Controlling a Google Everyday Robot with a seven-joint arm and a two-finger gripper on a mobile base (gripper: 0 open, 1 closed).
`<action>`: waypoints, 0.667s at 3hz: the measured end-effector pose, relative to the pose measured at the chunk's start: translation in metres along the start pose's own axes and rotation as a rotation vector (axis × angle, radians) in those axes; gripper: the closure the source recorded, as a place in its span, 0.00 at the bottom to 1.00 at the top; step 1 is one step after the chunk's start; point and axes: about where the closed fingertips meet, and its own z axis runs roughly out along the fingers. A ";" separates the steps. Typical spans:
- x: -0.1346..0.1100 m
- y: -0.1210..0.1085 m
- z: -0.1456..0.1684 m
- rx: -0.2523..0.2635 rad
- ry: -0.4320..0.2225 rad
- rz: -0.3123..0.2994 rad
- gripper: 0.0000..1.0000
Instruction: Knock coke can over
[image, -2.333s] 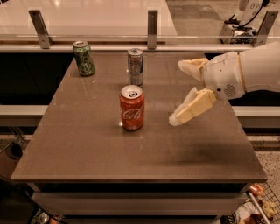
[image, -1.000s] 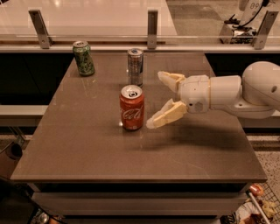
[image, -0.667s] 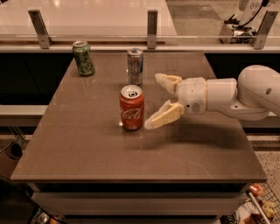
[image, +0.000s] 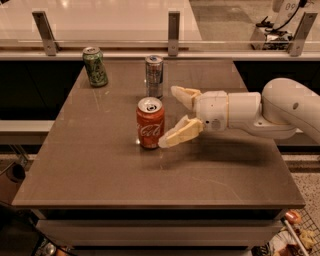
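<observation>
Coke can (image: 150, 125) upright mid-table (image: 100, 170), gripper (image: 167, 118) spread wide just right of it, lower finger near its base; a low push could slide it instead of tipping, or clip the silver can (image: 154, 75) behind.

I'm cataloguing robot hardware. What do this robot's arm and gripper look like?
The arm is smooth white, built of rounded tubular segments, with a small dark dot on the big joint; no cables show. The gripper, just right of the coke can in the picture, has two cream-yellow, wedge-shaped fingers on a white cylindrical wrist.
</observation>
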 end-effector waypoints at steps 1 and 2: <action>0.000 0.000 0.000 0.000 -0.001 0.000 0.00; 0.003 0.001 0.011 -0.019 -0.024 -0.013 0.18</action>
